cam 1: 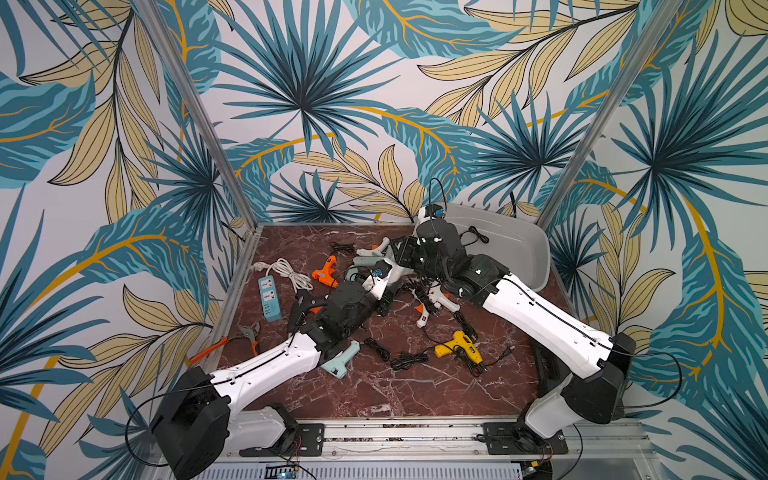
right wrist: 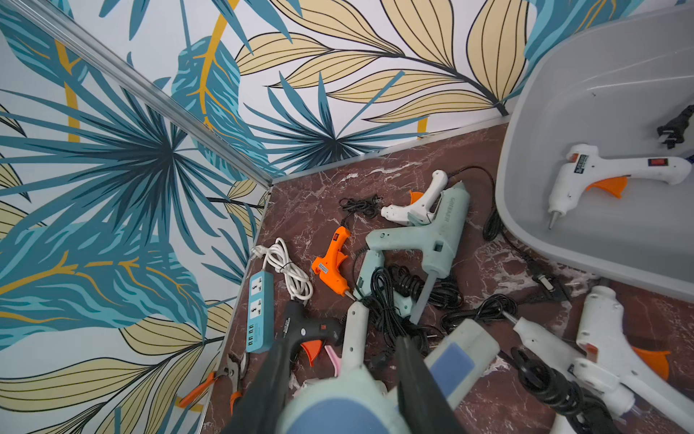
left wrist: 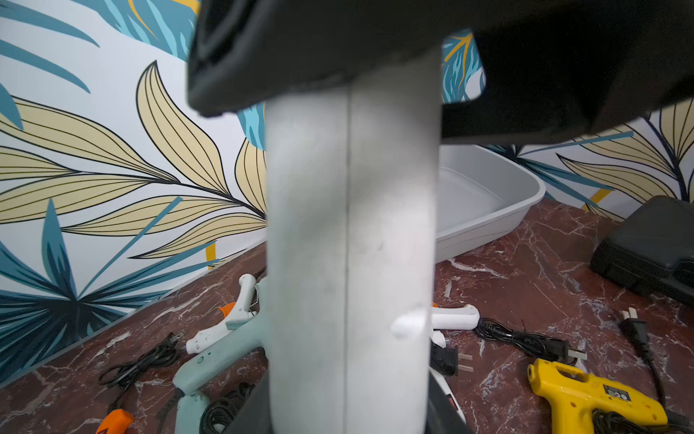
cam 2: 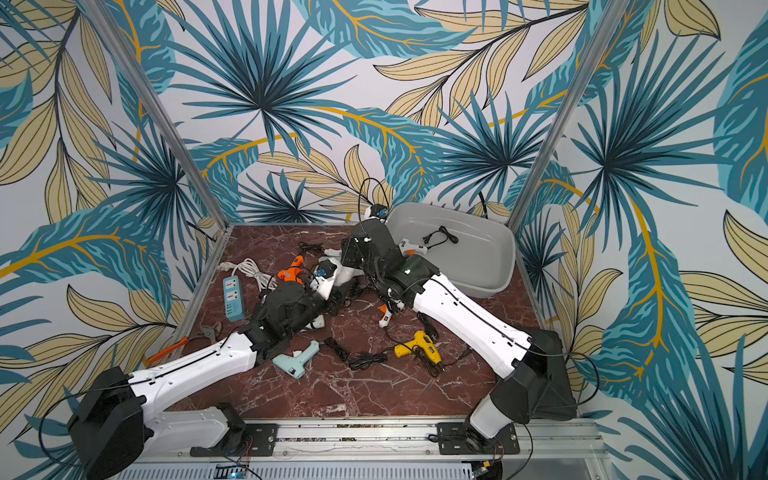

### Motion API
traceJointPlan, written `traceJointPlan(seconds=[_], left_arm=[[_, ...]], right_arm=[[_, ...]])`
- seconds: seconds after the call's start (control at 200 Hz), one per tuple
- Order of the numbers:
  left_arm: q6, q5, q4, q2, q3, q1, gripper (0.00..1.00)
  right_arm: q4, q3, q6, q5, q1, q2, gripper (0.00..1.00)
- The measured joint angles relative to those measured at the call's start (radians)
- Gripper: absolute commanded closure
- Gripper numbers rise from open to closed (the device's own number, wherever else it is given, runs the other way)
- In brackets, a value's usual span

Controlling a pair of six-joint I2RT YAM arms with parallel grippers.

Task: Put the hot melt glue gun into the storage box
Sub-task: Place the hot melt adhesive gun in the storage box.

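L hand (left wrist: pixel 345 417) clamps seamed white gun (left wrist: pixel 349 225) | R hand (right wrist: pixel 343 345) grips rounded pale gun (right wrist: pixel 338 409)

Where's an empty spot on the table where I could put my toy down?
The front strip of the table, between the mint glue gun, the yellow glue gun and the near edge, is bare. The storage box floor is mostly free beside one white glue gun and a cord. The middle is crowded with piled glue guns and tangled cords.
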Motion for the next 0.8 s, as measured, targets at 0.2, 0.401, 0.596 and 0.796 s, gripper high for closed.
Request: traceJointPlan(seconds=[0.2,0.401,0.596,0.796], left_arm=[[-0.031,0.006,0.049,-0.052,-0.001,-0.001,0.00],[-0.074,0.045,0.127,-0.243,-0.036,-0.001,0.00],[-0.103,0.064,0.146,-0.330,-0.072,-0.001,0.00],[-0.111,0.048,0.131,-0.335,-0.087,-0.001,0.00]], right_arm=[[-0.006,0.003,-0.015,-0.058,-0.058,-0.006,1.00],[-0.034,0.082,-0.094,-0.067,-0.140,-0.042,1.00],[0.025,0.202,-0.182,-0.086,-0.245,-0.089,1.00],[0.204,0.255,-0.262,-0.094,-0.366,-0.057,1.00]])
